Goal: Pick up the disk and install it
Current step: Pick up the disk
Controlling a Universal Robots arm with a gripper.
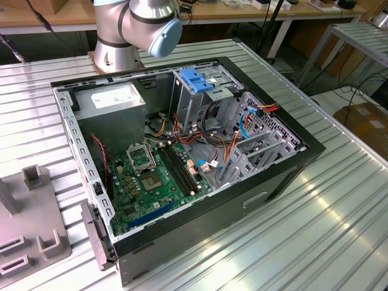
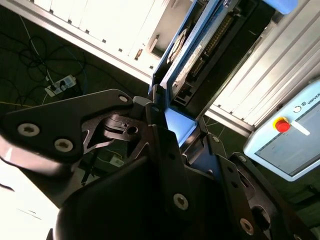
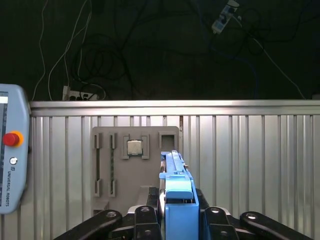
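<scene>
Blue-framed disk (image 3: 177,197) clamped edge-on in our gripper (image 3: 179,220), black jaws tight on its sides, we see ribbed metal table (image 3: 250,165) and grey fixture plate (image 3: 120,180) behind it

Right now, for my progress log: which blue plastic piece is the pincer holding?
The rail frame clipped on the disk, clamped in the pincer in the first wrist view. The other, the blue bracket, sits atop the drive cage.

One disk (image 3: 176,192), one gripper (image 3: 178,220), one open computer case (image 1: 273,176), one grey fixture plate (image 3: 150,175), one teach pendant (image 3: 12,150).
</scene>
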